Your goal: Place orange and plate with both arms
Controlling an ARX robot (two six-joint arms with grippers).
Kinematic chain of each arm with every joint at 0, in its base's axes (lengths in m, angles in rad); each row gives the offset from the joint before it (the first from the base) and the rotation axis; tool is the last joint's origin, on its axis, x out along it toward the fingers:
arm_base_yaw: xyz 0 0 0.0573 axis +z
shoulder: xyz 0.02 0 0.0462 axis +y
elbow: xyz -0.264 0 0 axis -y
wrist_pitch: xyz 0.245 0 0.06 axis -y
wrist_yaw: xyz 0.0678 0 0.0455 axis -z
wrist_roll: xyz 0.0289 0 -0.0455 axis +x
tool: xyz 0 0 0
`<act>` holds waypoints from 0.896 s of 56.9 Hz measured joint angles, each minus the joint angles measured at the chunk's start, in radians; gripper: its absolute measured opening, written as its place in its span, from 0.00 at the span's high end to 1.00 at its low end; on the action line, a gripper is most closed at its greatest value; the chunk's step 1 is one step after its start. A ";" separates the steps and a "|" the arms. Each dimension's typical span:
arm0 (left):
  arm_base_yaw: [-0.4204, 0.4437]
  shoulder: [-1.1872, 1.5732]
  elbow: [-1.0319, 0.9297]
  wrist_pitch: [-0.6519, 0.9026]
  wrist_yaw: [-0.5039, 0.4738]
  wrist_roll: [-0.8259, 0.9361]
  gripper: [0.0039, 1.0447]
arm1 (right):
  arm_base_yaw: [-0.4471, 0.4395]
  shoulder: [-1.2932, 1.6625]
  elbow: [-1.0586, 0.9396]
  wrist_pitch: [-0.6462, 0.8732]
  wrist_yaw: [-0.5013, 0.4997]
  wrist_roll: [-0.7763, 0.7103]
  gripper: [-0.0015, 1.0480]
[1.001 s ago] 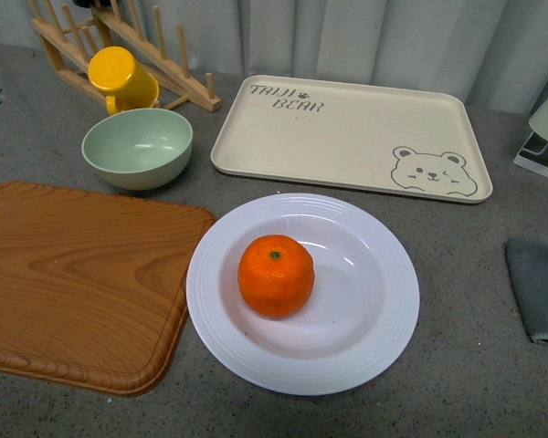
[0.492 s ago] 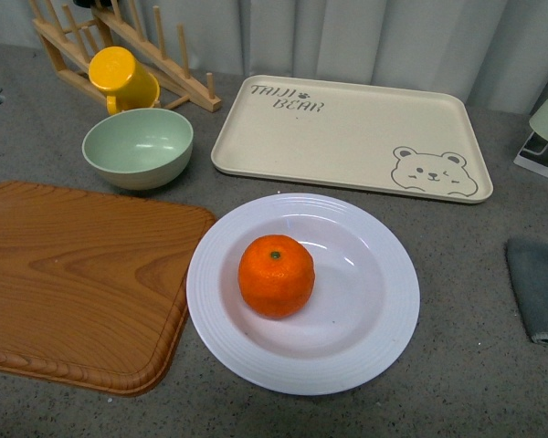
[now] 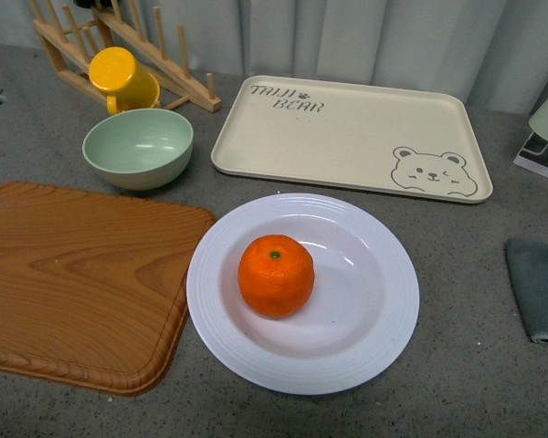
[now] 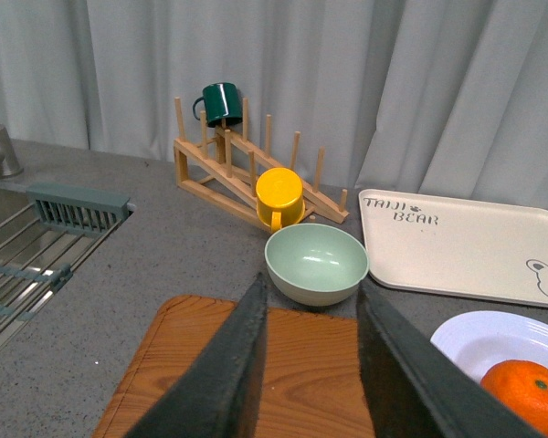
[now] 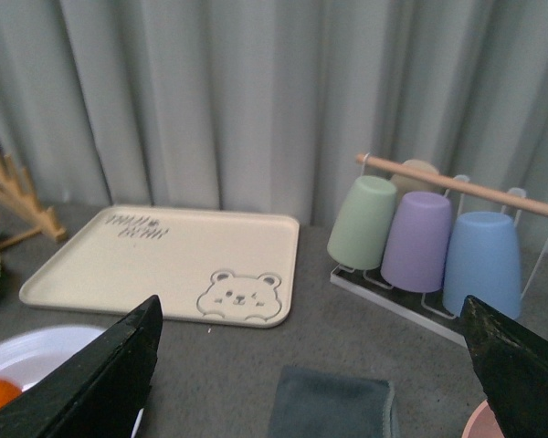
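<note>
— Nothing has moved since a second ago. Your orange (image 3: 276,276) sits in the well of the plate (image 3: 384,330) as before, a little left of the middle, stem spot up.

— Where does the plate lie?

— On the grey counter (image 3: 479,388), near you and about centre. Its left rim comes just beside the wooden board (image 3: 73,283); you cannot tell from the front view whether the two touch. Farther off lies the bear tray (image 3: 347,132), apart from the plate. The green bowl (image 3: 137,146) stands far left, with the yellow cup (image 3: 121,79) on the wooden rack (image 3: 184,89) behind it. A grey cloth (image 3: 539,287) lies at the right edge.

— And my claws?

— Neither shows in the front view. On its wrist camera, your left gripper (image 4: 310,287) has its fingers parted with nothing between them, hanging over the board with the bowl beyond. Your right gripper (image 5: 309,310) is spread wide and is empty too. Beyond it you see the tray, the cloth and, far right, three upturned cups (image 5: 420,239) on a wire stand.
</note>
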 joint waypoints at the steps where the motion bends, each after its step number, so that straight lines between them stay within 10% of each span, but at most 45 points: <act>1: 0.000 0.000 0.000 0.000 0.000 0.000 0.65 | 0.006 0.050 0.011 0.008 0.000 -0.019 0.09; 22: 0.000 -0.001 0.000 0.000 0.001 0.000 0.04 | 0.109 1.145 0.266 0.507 -0.086 0.081 0.09; 37: 0.000 -0.001 0.000 0.000 0.000 0.003 0.06 | 0.117 1.739 0.620 0.289 -0.449 0.402 0.09; 51: 0.000 -0.001 0.000 0.000 0.001 0.003 0.06 | 0.121 1.905 0.727 0.275 -0.594 0.540 0.09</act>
